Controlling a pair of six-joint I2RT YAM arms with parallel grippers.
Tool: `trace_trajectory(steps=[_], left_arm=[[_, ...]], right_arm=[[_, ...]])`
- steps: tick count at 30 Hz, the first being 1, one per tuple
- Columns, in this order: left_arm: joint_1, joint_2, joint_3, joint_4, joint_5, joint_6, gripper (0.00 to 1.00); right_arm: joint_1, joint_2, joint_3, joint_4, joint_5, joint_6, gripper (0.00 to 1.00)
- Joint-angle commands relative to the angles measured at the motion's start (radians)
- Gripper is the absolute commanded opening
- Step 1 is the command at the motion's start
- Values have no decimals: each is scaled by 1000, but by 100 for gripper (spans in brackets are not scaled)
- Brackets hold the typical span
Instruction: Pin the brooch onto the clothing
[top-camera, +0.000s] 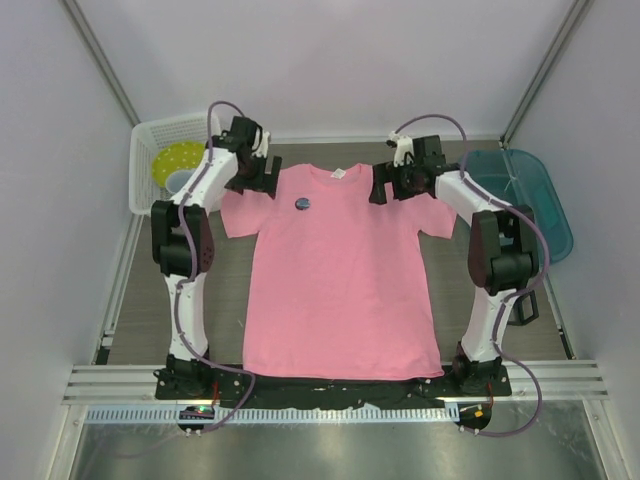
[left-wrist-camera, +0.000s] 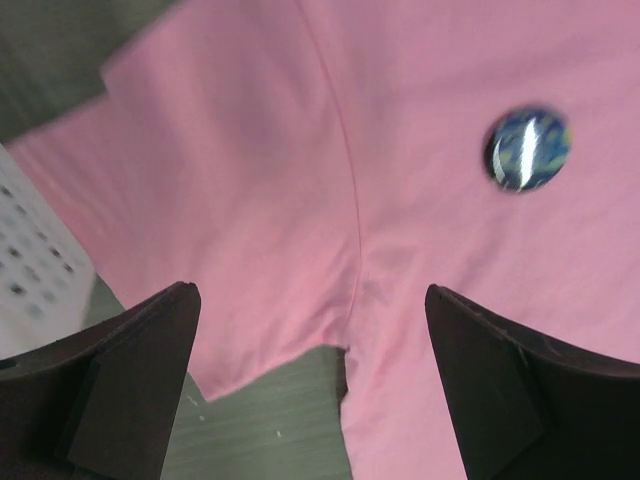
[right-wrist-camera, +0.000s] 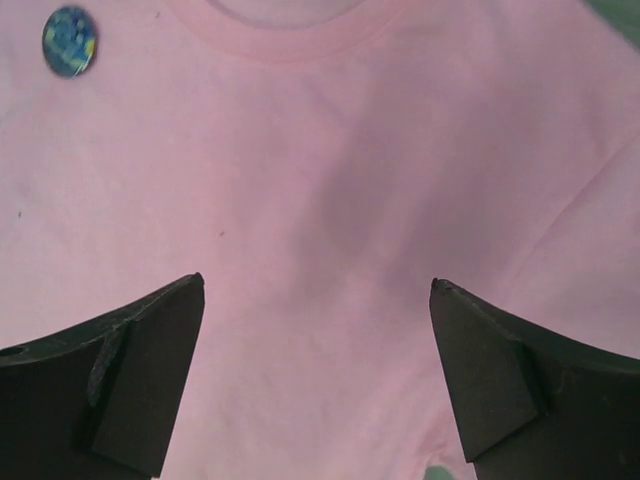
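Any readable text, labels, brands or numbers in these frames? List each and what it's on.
Nothing legible in any view.
brooch: blue-green pattern with a glare streak, no words or numbers readable.
collar label on the pink T-shirt: too small to read.

Lab robot test cell: white panel walls (top-camera: 330, 60), aluminium frame rail (top-camera: 560, 381) at 6 o'clock, grey worktop (top-camera: 135, 300).
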Motion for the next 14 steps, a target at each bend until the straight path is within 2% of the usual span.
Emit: trace_trajectory(steps=[1, 3, 7, 14], left_arm=[[-39, -138, -207, 85, -114, -17, 100], [-38, -187, -293, 154, -124, -22, 100], [-41, -224, -332, 188, -147, -23, 100], [-41, -293, -407, 294, -169, 23, 100]], right_arm=[[63, -170, -141, 86, 103, -50, 100], [80, -217, -219, 129, 132, -55, 100], [111, -294, -306, 175, 189, -62, 100], [128, -360, -340, 189, 230, -96, 100]])
